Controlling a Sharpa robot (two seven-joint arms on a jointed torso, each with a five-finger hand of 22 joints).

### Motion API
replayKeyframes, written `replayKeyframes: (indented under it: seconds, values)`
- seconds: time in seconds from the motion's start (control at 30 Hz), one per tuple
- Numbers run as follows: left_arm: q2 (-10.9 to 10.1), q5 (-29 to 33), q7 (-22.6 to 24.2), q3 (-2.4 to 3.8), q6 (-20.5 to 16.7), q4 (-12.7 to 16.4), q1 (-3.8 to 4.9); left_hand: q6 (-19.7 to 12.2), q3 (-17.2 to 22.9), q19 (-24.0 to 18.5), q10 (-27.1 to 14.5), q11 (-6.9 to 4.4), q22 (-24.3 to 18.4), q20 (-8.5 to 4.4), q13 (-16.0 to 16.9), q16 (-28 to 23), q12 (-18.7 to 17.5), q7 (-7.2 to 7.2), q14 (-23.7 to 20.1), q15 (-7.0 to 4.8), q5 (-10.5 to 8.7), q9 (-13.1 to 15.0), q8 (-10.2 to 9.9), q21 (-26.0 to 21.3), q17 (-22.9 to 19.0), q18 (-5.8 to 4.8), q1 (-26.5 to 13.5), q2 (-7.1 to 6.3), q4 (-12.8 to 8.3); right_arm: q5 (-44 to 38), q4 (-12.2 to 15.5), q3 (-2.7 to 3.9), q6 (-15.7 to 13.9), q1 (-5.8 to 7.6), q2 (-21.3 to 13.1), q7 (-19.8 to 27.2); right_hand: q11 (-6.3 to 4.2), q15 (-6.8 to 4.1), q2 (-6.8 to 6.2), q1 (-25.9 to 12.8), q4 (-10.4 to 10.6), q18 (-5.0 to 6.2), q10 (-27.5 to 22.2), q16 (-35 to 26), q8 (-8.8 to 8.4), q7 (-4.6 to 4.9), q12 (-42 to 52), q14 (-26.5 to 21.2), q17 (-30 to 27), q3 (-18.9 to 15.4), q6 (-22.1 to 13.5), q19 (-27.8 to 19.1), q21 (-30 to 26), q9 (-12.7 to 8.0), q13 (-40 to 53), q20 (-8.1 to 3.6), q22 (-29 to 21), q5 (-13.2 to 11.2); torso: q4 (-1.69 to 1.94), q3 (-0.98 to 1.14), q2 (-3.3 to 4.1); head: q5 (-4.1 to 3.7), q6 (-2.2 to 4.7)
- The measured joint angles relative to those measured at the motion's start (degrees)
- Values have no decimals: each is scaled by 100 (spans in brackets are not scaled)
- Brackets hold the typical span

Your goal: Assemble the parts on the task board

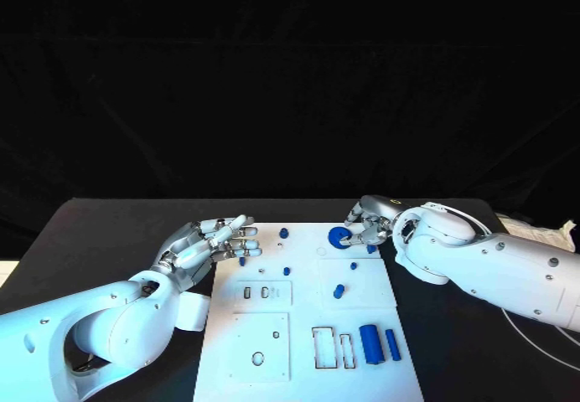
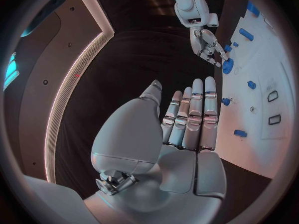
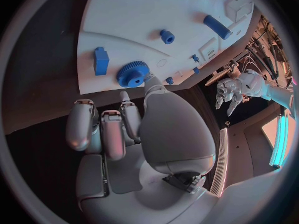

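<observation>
- Task board [image 1: 363,368] lying flat in the middle of the black surface [image 1: 109,234]; long white plate with slots and cutouts, running away from the robot
- Left hand [image 1: 218,243] hovering just off the board's left edge near the far end; fingers [image 2: 198,114] stretched out straight and side by side, thumb apart, nothing held; seen in the left wrist view as a flat palm above the dark surface, board off to one side
- Right hand [image 1: 369,224] at the far right corner of the board; fingers [image 1: 359,235] down on the blue gear [image 1: 339,237], touching its rim; in the right wrist view thumb tip right at the gear [image 3: 132,73], other fingers curled short of it; can't tell for sure if actually pinched or just touched
- Gear sitting flat on the board near the far edge, toothed disc with a hole in the middle
- Blue block [image 3: 101,60] just beside the gear on the board, standing clear of the fingers
- Two long blue bars [image 1: 380,343] lying side by side at the near right part of the board, next to narrow rectangular slots [image 1: 333,347]
- Few small blue pegs [image 1: 287,270] scattered across the middle of the board, well apart from both hands; another small one [image 1: 284,233] near the far edge between the hands
- Oval blue piece [image 1: 339,291] mid-board, right of the pegs
</observation>
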Motion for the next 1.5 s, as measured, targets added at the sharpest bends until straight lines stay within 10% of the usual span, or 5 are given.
replayKeyframes:
  seconds: [0.93,1.5]
  values:
    - [5,0,-2,0,-1,-21,0,0,16,0,0,0,-5,0,0,0,0,0,0,0,0,0,0,0,4,0,23,23,-16,-606,-116,22,-18,-69,216,3,-73,-46,247,519,-527,-120,90,191,238,-70,632,20,-2,449,544,277,244,63,33,-52,489,-290,1,7,7,27,-54]
    - [3,0,-2,0,4,-26,0,0,16,0,0,0,-5,0,1,0,0,0,0,0,0,0,0,0,9,0,23,23,-16,-1028,459,-2,-568,-140,239,19,-133,-87,249,593,-648,-120,90,211,249,-37,753,19,-3,746,590,318,309,60,22,-93,592,-223,2,9,8,61,-31]
